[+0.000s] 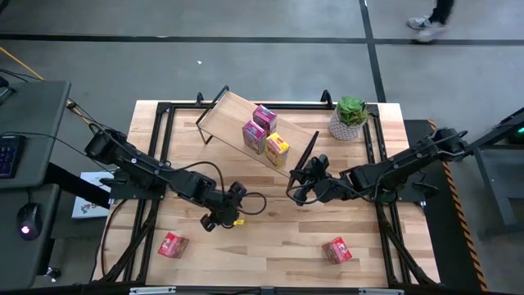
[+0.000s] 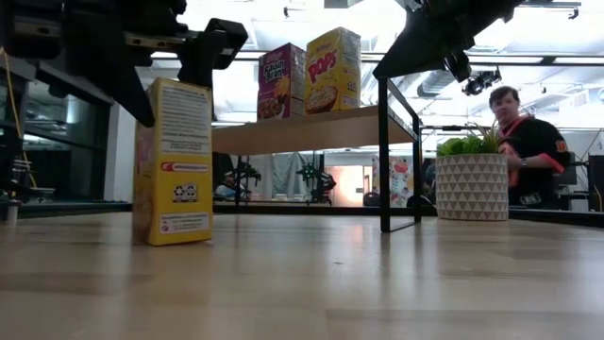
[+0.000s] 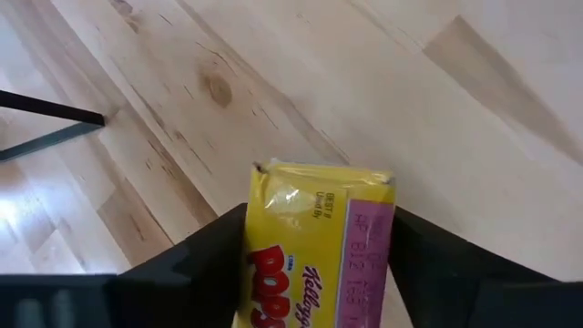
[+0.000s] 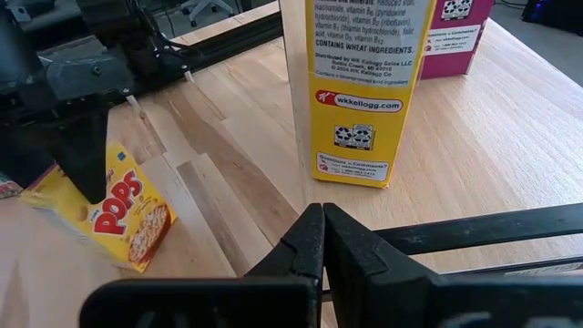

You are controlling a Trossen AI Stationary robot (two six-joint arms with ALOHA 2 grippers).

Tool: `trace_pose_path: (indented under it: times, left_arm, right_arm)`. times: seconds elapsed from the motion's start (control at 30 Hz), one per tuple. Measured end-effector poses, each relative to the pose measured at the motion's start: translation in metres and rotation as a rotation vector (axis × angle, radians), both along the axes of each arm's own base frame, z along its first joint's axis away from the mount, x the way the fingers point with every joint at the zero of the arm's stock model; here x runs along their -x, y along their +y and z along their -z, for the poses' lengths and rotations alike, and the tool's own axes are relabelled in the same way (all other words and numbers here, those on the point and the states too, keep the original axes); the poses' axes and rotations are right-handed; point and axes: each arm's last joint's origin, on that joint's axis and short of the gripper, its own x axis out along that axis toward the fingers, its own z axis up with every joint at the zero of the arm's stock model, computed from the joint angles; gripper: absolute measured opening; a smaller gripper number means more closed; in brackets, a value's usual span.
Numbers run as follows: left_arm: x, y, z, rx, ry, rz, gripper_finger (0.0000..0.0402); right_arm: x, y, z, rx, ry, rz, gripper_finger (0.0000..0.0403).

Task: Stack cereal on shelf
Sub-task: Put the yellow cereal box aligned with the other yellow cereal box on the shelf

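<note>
The light-wood shelf (image 1: 237, 123) with black wire end frames stands at the table's far middle. Three cereal boxes stand on it: a pink one (image 1: 264, 117), a pink-and-yellow one (image 1: 254, 137) and a yellow one (image 1: 277, 149). My left gripper (image 1: 223, 215) is at the table's middle, shut on a yellow Pops box (image 2: 173, 161). My right gripper (image 1: 297, 187) is shut and empty beside the shelf's right end frame (image 4: 474, 228). Whether it touches the frame, I cannot tell. Two red boxes (image 1: 172, 244) (image 1: 336, 250) lie on the table near its front edge. My left gripper pinches the yellow Pops box between its two fingers (image 3: 205, 260), one on each of two opposite sides, at the box's upper end (image 2: 193, 87). The fingers come from above, pointing down. The box hangs tilted with its lower end (image 2: 172, 238) just above the tabletop.
A small green plant in a white pot (image 1: 350, 119) stands at the far right, beside the shelf. A person (image 2: 528, 142) is on their feet beyond the table. The bare tabletop (image 1: 262, 246) lies between the two red boxes.
</note>
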Motion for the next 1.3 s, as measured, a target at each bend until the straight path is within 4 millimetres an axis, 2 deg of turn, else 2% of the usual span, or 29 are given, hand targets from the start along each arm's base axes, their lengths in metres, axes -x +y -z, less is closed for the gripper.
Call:
trace_pose_path:
  times: [0.23,0.53,0.83,1.0,1.13,1.3]
  left_arm:
    - [-0.006,-0.001,-0.004,0.042,-0.069,-0.070,0.0204]
    - [-0.021,-0.006,-0.017,0.187,-0.260,-0.227,0.0234]
    - [-0.025,-0.007,-0.023,0.221,-0.337,-0.231,0.0235]
    - [-0.019,-0.006,-0.048,0.133,-0.384,-0.272,0.0242]
    - [-0.005,-0.002,-0.073,0.154,-0.399,-0.354,0.0249]
    - [0.018,0.008,-0.094,0.311,-0.427,-0.514,0.0250]
  right_arm:
    - [0.000,0.000,0.000,0.000,0.000,0.000,0.0000]
    - [0.000,0.000,-0.001,0.006,-0.010,0.011,0.0000]
    - [-0.001,0.000,-0.001,0.004,-0.017,0.012,0.0000]
    - [-0.004,0.002,-0.006,0.002,-0.060,-0.022,0.0003]
    - [-0.009,0.012,-0.013,0.054,-0.120,-0.106,0.0027]
    - [-0.014,0.032,-0.019,0.098,-0.208,-0.241,0.0100]
